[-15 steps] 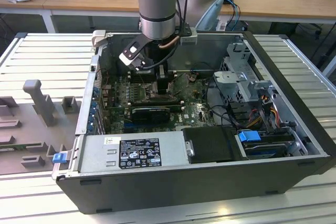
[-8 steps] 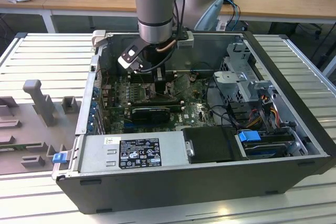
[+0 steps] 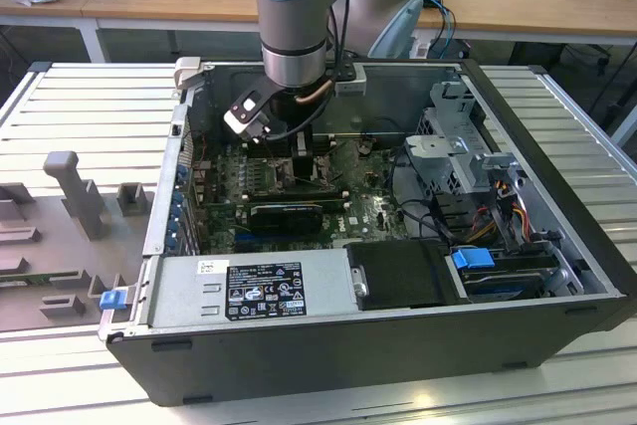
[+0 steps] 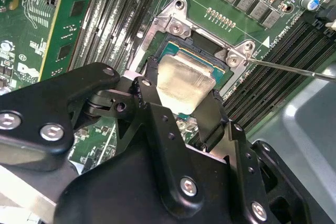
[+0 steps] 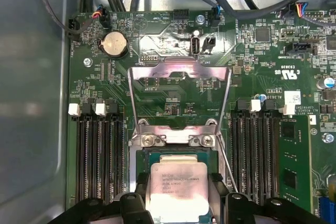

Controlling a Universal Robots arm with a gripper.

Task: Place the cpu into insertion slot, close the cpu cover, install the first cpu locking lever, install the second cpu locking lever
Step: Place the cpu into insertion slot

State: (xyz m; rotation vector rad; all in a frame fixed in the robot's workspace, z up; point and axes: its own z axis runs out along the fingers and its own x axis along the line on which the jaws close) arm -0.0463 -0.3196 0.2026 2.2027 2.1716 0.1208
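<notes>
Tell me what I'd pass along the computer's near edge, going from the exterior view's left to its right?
Small blue plastic clip → silver metal box with a label → black square cover → bright blue plastic tab.

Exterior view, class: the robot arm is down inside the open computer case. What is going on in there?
The arm's black gripper is shut on the small flat silver-beige cpu, holding two opposite edges at the square insertion slot of the green motherboard. Whether the chip is fully seated cannot be told. The thin silvery metal cpu cover lies swung open.
</notes>
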